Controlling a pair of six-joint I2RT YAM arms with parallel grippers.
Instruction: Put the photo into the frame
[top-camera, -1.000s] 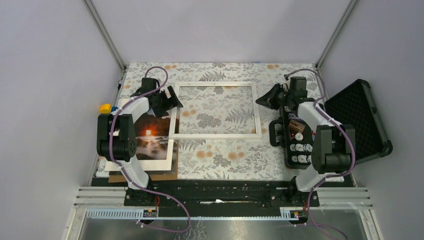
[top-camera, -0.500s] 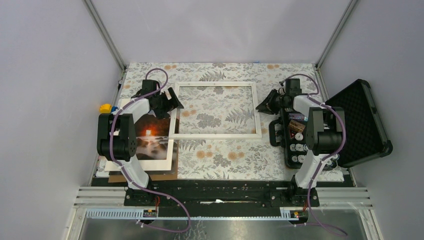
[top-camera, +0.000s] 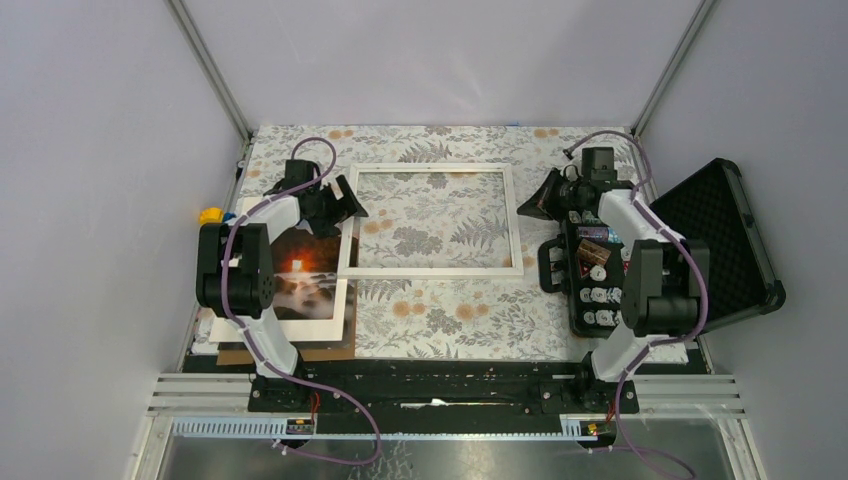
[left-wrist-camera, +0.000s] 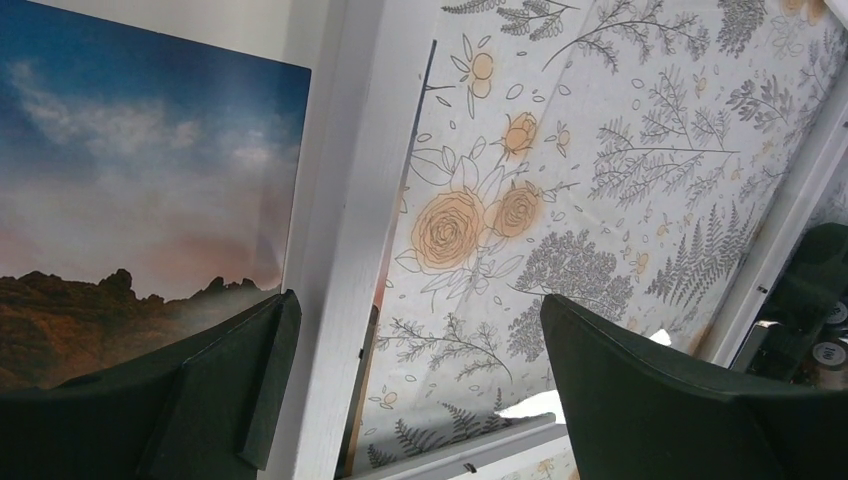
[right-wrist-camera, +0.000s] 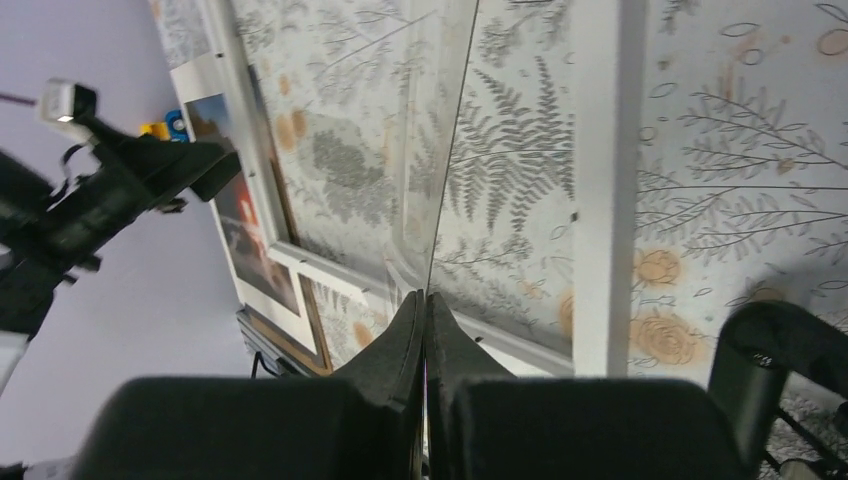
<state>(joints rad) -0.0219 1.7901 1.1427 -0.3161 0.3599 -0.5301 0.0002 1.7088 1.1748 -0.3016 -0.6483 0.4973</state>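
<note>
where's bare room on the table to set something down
Widest bare cloth: on the frame's near side, between the photo and the black case. A narrower strip runs behind the frame by the back wall. Both side edges are crowded.

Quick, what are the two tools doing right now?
Left tool: open, holding nothing.
Right tool: shut, seemingly pinching the edge of a clear sheet.

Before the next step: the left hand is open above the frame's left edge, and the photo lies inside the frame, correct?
No. The photo lies on the pile left of the frame, not inside it; the top view shows this. The left hand is open above that edge.
</note>
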